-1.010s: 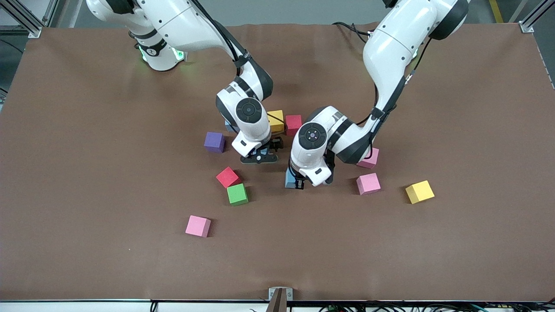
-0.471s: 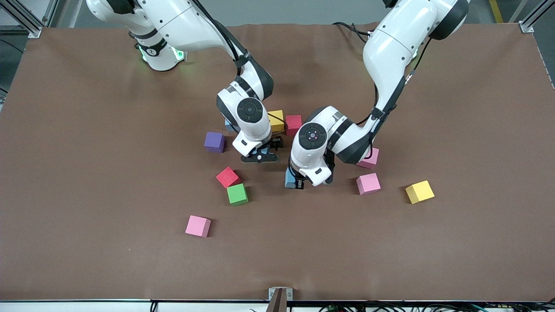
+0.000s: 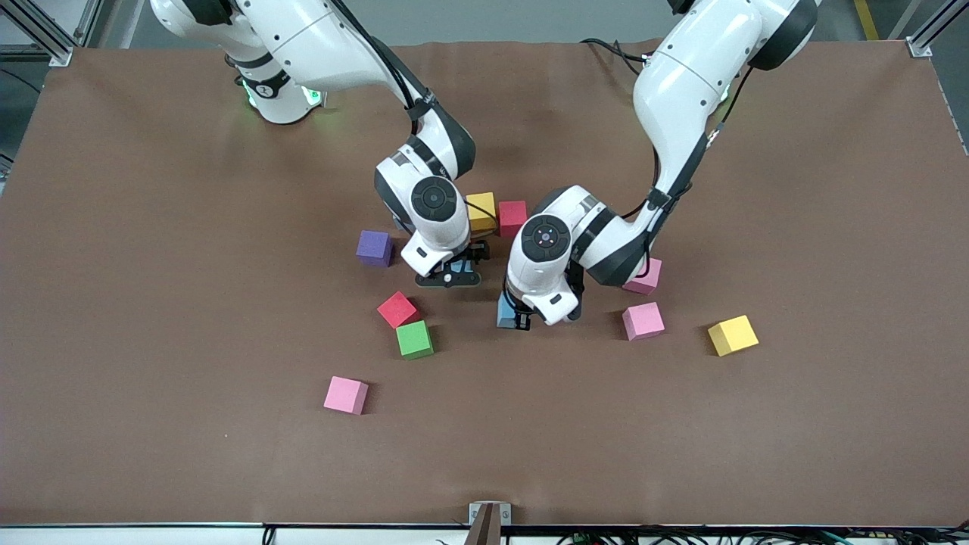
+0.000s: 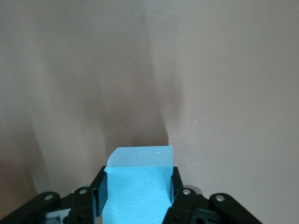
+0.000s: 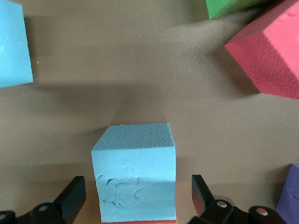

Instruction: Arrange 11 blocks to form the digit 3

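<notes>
My left gripper [image 3: 515,321] [image 4: 138,182] is shut on a blue block [image 3: 504,312] [image 4: 140,186], low over the middle of the table. My right gripper [image 3: 448,277] [image 5: 138,186] stands open astride another blue block [image 5: 135,170], its fingers clear of both sides. An orange edge [image 5: 138,222] shows against that block. A yellow block [image 3: 481,210] and a red block [image 3: 512,217] touch side by side beside both wrists. Loose blocks lie around: purple [image 3: 375,247], red [image 3: 397,309], green [image 3: 414,338]. A digit 3 figure is not in view.
Toward the left arm's end lie two pink blocks [image 3: 643,320] [image 3: 646,278] and a yellow block [image 3: 733,334]. Another pink block [image 3: 346,394] lies nearest the front camera. The brown table [image 3: 151,341] spreads wide around the cluster.
My right gripper has shifted slightly toward the right arm's end of the table, still open. The left gripper and its blue block have not moved.
</notes>
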You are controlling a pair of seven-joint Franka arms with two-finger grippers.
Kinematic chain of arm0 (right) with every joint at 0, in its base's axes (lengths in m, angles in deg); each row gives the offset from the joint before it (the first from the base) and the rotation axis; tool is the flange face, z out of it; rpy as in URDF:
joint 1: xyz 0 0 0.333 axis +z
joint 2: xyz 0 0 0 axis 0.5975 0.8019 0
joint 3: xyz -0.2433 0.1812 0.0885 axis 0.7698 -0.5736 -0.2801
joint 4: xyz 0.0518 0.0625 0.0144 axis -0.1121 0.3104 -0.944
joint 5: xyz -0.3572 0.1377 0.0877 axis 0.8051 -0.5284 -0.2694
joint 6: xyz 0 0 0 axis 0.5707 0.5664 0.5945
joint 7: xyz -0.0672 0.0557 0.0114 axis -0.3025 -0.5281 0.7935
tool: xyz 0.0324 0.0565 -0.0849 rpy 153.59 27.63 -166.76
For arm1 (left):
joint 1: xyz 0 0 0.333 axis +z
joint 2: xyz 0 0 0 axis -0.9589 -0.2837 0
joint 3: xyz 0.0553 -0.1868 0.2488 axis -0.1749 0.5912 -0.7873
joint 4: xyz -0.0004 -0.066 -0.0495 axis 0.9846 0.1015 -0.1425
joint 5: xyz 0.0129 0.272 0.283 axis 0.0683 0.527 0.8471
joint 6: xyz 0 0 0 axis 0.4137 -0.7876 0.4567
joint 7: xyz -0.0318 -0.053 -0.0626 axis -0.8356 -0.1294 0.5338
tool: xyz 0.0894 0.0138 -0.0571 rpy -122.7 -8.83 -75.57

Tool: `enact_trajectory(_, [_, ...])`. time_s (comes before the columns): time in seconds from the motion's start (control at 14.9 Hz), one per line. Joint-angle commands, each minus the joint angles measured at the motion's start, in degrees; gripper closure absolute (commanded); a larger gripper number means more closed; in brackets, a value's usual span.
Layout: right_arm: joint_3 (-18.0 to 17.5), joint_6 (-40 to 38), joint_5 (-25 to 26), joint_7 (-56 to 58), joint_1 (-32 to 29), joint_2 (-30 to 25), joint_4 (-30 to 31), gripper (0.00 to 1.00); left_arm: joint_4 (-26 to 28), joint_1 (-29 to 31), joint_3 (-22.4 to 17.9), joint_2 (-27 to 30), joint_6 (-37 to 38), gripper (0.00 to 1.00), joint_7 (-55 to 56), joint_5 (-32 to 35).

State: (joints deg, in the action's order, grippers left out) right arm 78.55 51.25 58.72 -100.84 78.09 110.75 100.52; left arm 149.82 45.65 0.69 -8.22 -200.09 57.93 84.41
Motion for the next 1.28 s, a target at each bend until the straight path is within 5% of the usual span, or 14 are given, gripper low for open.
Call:
enact_trajectory(0.0, [-0.35, -2.04, 0.89, 0.7, -1.31, -1.42, -0.41, 0.0, -0.42, -0.69, -0.17, -0.12, 0.41, 0.74, 1.12, -1.79])
enact_trajectory(0.74, [-0.52, -12.93, 0.01, 6.86, -13.35, -12.49, -0.77, 0.0, -0.24, -3.94, -0.17, -0.56, 0.76, 0.74, 9.73, -2.05])
enact_trajectory(1.21, [0.62, -18.65, 0.71, 6.51, -24.94, -16.62, -1.12, 0.0, -0.15, -5.44, -0.26, -0.83, 9.01, 0.74, 12.46, -2.76])
